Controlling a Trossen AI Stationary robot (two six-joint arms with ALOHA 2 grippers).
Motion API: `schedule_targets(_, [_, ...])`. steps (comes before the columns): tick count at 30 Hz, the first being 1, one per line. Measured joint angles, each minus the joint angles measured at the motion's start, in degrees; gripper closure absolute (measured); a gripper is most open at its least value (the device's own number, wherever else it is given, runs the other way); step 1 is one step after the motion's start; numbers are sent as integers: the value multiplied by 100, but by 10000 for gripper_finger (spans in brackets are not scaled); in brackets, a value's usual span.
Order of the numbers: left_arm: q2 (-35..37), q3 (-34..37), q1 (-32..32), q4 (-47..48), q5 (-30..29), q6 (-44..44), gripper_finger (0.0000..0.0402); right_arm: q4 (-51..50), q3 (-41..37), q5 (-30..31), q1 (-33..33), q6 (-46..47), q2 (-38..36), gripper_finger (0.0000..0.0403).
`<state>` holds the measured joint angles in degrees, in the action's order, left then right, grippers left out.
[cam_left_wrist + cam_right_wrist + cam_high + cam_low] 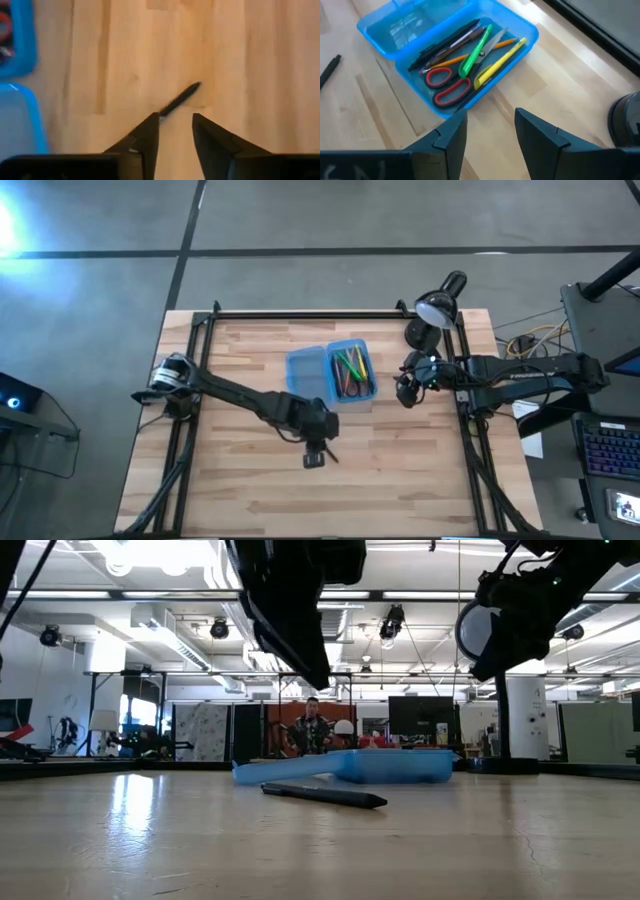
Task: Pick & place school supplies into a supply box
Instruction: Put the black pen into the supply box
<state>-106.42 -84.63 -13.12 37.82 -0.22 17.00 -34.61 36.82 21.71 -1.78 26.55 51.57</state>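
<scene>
The blue supply box (330, 375) lies open on the table. Its right half (470, 75) holds red-handled scissors (447, 85), a green pen (476, 50), a yellow pencil (501, 61) and dark pens; its left half (306, 372) is empty. A black pen (181, 98) lies flat on the wood near the box, also in the low view (325, 795). My left gripper (175, 122) is open above that pen, clear of it (318, 675). My right gripper (490, 127) is open and empty, just right of the box (405, 390).
A black desk lamp (437, 305) stands at the table's far right corner, close behind my right gripper; its base shows in the right wrist view (625, 120). Bare wood lies toward the near edge (320, 500). A person (315, 730) sits in the room beyond the table.
</scene>
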Motion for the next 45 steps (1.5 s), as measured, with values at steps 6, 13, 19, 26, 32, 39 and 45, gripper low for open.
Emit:
schedule_targets(6, [-204,-136,17,231,-44,-1601,258,-193,0,-85,-13,2,4,248])
schedule_targets(13, [-566,-134,30,267,-27,-2923,252,-312,-18,-82,-15,30,4,248])
schedule_targets(19, [-695,-134,39,230,-36,-3192,252,-317,-29,-80,-15,281,4,248])
schedule_targets(26, [-917,-115,70,221,-40,-3206,252,-335,-52,-78,-15,328,4,248])
schedule_targets(32, [-1052,-44,103,164,-64,-3209,252,-387,-63,-76,-15,328,4,248])
schedule_targets(39, [-1220,-49,132,175,-67,-3391,252,-422,-63,-72,-15,328,4,248])
schedule_targets(45, [-1304,-64,144,195,-65,-3377,272,-422,-63,-72,-15,328,4,248])
